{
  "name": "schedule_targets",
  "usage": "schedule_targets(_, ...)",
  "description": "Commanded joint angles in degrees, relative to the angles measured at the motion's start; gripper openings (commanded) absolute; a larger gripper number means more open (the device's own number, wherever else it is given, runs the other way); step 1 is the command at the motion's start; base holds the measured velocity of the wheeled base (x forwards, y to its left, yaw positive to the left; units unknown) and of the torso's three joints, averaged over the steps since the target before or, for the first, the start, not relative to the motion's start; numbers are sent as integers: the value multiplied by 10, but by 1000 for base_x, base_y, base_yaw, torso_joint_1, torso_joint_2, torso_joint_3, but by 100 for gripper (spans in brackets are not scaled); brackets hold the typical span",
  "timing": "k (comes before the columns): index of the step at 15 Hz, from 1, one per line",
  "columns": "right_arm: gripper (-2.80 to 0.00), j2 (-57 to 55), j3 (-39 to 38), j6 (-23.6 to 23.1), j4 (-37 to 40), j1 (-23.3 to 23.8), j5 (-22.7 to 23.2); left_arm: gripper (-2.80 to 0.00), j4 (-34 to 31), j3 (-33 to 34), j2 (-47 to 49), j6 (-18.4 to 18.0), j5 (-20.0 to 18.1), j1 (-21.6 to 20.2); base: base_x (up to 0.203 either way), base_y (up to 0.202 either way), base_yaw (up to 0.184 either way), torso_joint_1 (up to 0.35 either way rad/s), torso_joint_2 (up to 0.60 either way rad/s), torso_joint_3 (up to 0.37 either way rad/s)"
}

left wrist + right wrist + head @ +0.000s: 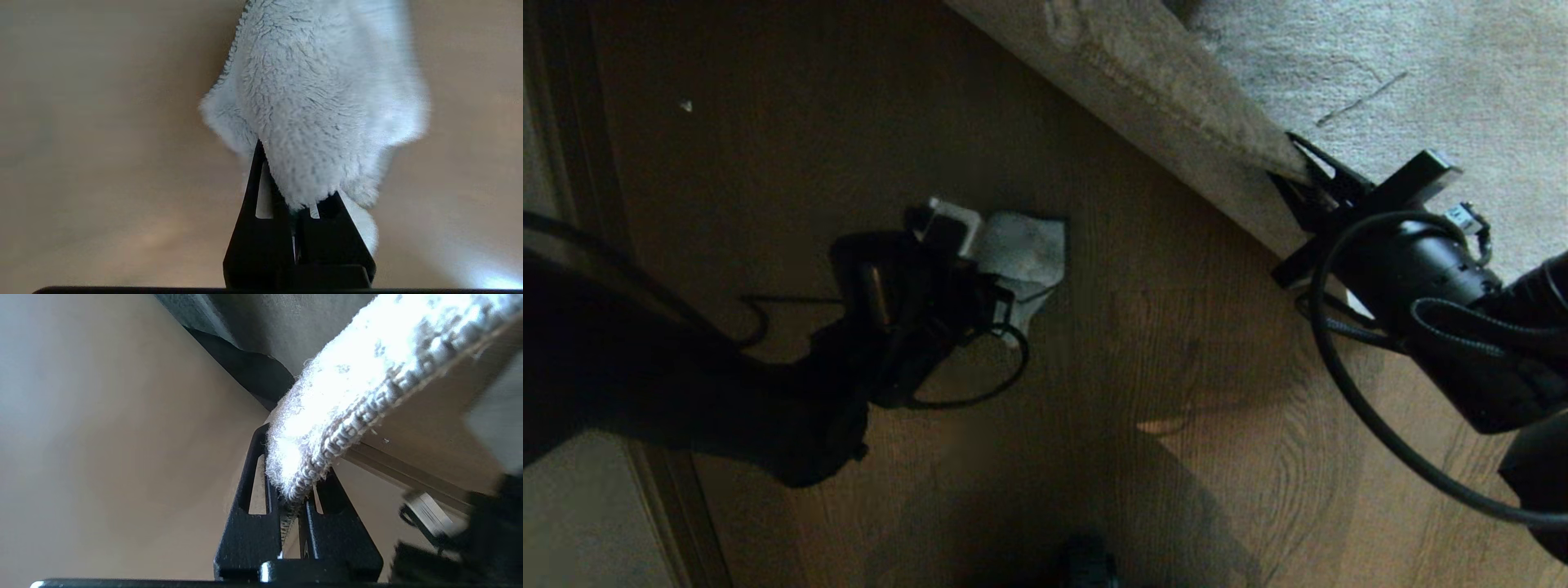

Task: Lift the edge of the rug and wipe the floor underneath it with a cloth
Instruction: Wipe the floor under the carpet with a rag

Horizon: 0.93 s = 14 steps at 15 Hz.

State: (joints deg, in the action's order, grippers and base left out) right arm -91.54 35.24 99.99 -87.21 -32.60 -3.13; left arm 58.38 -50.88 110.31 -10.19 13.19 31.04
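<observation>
1. Fluffy pale terry cloth [322,106] was clamped in the left gripper [295,212], pressed on the glossy wood-grain floor [1176,392].
2. Right gripper [295,500] pinched the short-pile rug edge [351,404], raised off the planks.

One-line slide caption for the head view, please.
Right hand holds up the grey-beige pile rug edge while left hand presses a pale grey-blue terry cloth on brown wood-grain floor.
</observation>
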Motion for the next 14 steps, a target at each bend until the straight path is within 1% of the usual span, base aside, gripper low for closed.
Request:
schedule_targets(1,-280,0,0,6,-27,-1,0,-280,4,-1,-39,0,0,-75,0,0,0,0,0,0)
schedule_targets(6,-280,-1,-1,6,-27,-1,1,-280,2,9,-142,1,0,-216,0,0,0,0,0,0)
schedule_targets(8,-280,-1,-1,6,-27,-1,2,-280,-2,44,-192,2,-1,-253,0,0,0,0,0,0)
schedule_targets(10,-280,0,-1,6,-27,-1,2,-280,-10,122,-243,2,-2,-261,0,0,0,0,0,0)
schedule_targets(11,-280,0,-1,6,-27,-1,3,-280,-12,165,-268,2,-3,-259,0,0,0,0,0,0)
schedule_targets(12,-280,1,-1,6,-27,-1,3,-280,-14,203,-291,2,-3,-249,0,0,0,0,0,0)
schedule_targets(13,-280,1,-1,6,-27,-1,3,-280,-15,234,-306,2,-3,-225,0,0,0,0,0,0)
schedule_targets(14,-280,1,-1,6,-27,-1,3,-280,-16,259,-315,2,-3,-191,0,0,0,0,0,0)
